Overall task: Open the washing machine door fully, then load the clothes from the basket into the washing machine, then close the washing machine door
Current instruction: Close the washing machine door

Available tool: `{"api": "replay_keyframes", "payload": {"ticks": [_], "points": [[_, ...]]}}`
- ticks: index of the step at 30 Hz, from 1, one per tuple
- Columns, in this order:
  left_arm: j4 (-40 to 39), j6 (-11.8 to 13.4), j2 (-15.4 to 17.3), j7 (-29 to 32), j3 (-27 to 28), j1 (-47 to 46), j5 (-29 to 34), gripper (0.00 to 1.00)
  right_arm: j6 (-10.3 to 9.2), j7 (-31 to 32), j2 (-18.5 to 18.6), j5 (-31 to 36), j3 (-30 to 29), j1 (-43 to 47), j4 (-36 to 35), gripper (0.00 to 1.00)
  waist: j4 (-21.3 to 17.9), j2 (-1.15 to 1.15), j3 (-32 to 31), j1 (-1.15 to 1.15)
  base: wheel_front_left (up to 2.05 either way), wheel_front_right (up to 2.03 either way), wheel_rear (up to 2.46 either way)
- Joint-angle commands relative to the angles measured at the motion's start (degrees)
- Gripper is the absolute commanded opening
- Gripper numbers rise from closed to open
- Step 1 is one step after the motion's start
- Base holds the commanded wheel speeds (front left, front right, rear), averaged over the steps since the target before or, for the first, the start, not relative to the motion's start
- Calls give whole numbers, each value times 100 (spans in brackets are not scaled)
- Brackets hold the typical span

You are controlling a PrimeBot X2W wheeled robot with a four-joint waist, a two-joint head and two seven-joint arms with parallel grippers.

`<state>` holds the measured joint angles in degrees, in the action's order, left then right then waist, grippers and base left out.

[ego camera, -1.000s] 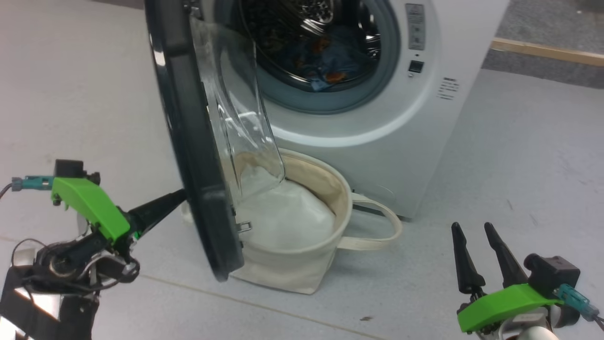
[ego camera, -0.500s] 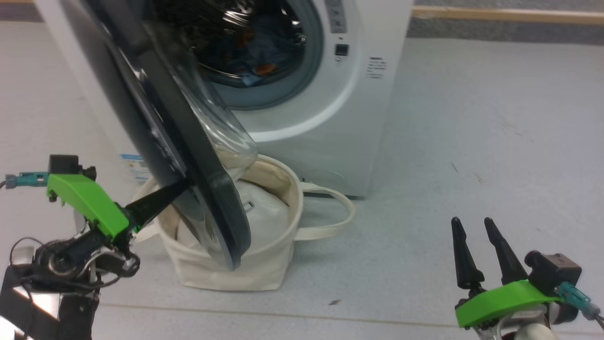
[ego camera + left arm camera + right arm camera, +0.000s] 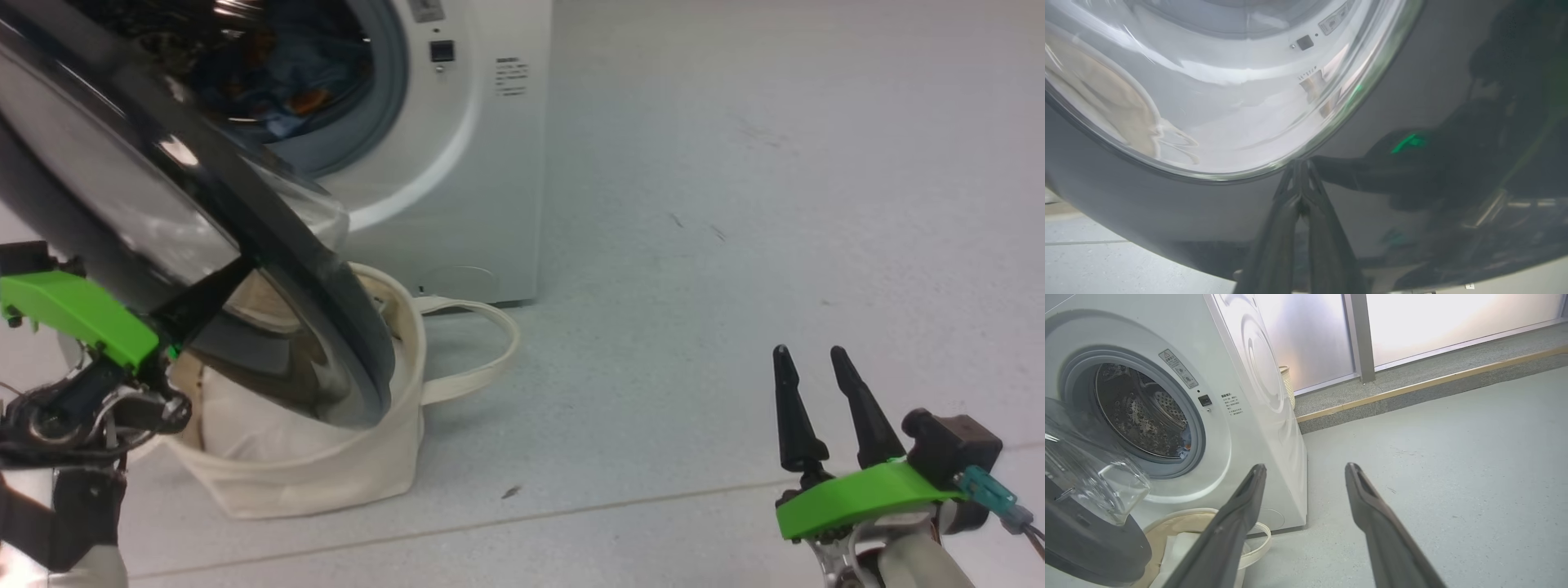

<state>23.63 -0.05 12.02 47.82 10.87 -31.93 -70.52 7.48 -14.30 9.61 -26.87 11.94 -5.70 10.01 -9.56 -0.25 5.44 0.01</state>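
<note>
Left gripper (image 3: pixel 233 273), fingers pressed together and holding nothing, leans its tips on the outer face of the washing machine door (image 3: pixel 314 282), just where the black rim meets the glass, at 9 o'clock in my head view. Up at 11 o'clock stands the washing machine (image 3: pixel 490 163), its drum mouth uncovered. The door hangs part-way across, its lower edge over the basket (image 3: pixel 326 482) at 8 o'clock, though I cannot tell whether they touch. A plain white bundle (image 3: pixel 245 416) sits in the basket, while the clothes (image 3: pixel 277 82), blue with orange, lie inside the drum. Right gripper (image 3: pixel 810 356), fingers spread and empty, hovers at 4 o'clock, well apart from it all. I judge loading done and closing in hand: next I must push along the hinge arc, clear of the basket, then press firmly until the latch catches.
</note>
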Motion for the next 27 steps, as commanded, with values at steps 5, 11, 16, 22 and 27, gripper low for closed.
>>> {"api": "replay_keyframes", "payload": {"ticks": [5,11,16,22,27], "points": [[82,-208,311,-239,293,-489,72,0,1,-70,22,53,101,-230,-222,100,-389,0,83,-1,0,0,0],[457,-354,419,-561,397,-633,159,0,1,-70,-33,26,124,-236,-260,100,-626,0,60,-1,0,0,0],[700,-447,456,-654,392,-746,180,0,1,-70,-28,4,149,-257,-249,100,-692,0,40,-1,0,0,0],[885,-542,436,-711,266,-783,266,0,1,-70,6,-3,147,-258,-232,100,-451,0,-3,-1,0,0,0],[913,-584,348,-769,142,-739,346,100,1,-70,63,-18,196,-270,-193,100,-63,0,-97,-1,0,0,0]]}}
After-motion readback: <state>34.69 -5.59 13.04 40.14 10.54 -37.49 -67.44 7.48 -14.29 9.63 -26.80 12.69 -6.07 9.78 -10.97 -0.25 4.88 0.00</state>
